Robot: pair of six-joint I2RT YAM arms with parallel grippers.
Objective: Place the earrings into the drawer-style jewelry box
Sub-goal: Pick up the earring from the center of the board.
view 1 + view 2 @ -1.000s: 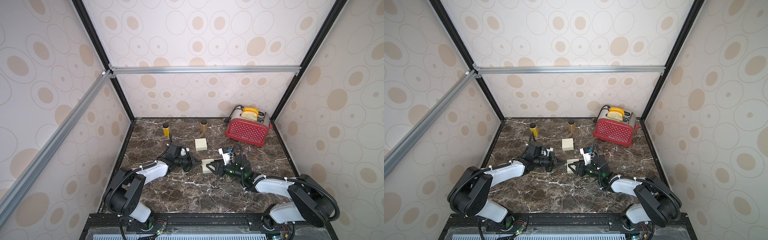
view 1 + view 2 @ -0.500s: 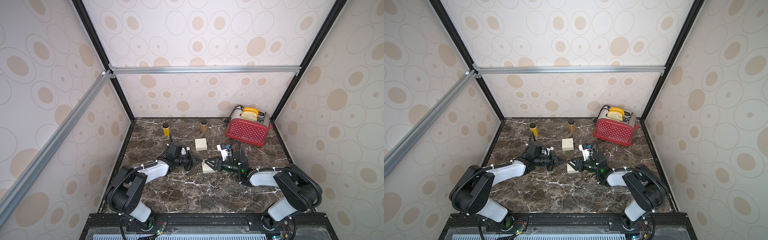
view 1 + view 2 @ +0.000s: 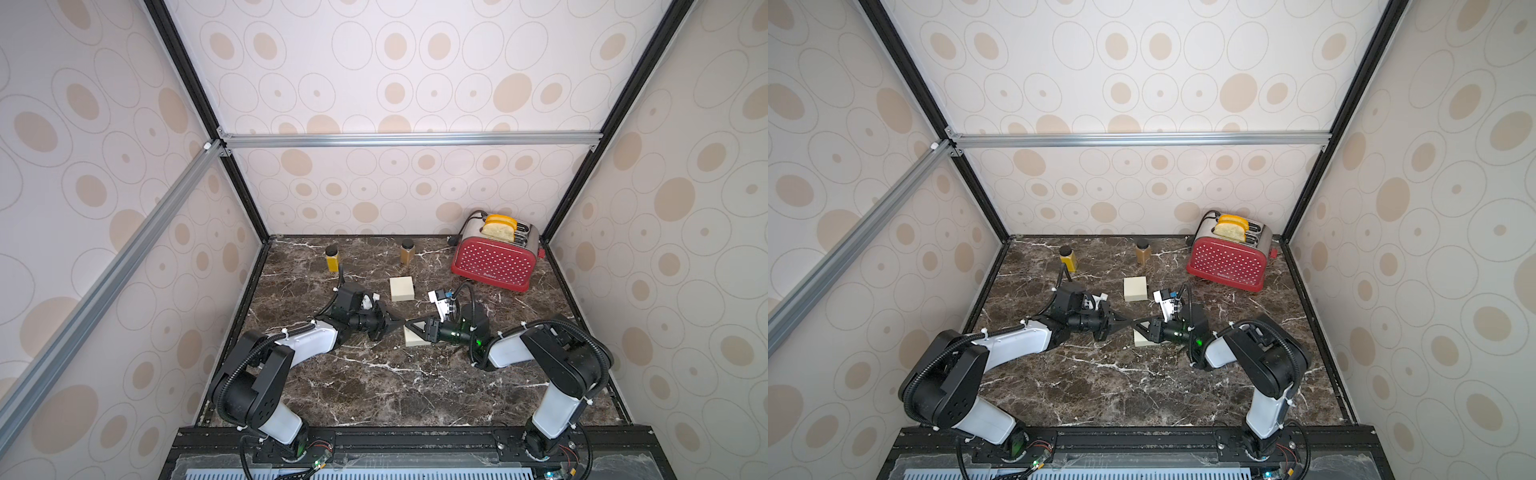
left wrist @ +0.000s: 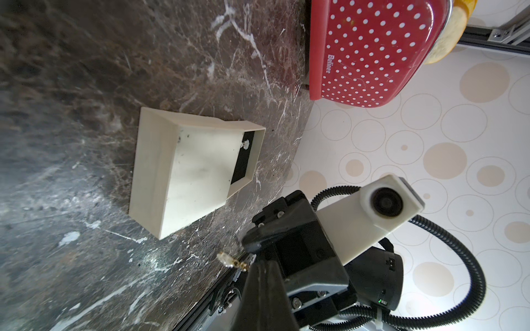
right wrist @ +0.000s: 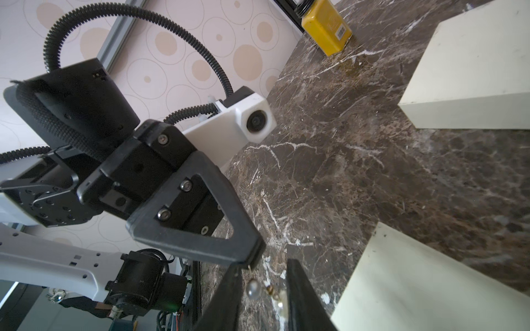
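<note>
We find the earring [image 5: 253, 289], pearl drop and gold links on a thin wire hook, hanging by the hook from the pinched-shut left gripper [image 5: 252, 257]. Its long axis runs out between the right gripper's [image 3: 409, 324] black fingers [image 5: 299, 289], which stand narrowly apart either side, not clearly touching. We judge the right arm nearer the open cream drawer [image 4: 152, 172], thin-walled and rigid, where another earring [image 4: 246, 144] lies on a black pad [image 4: 242, 166].
</note>
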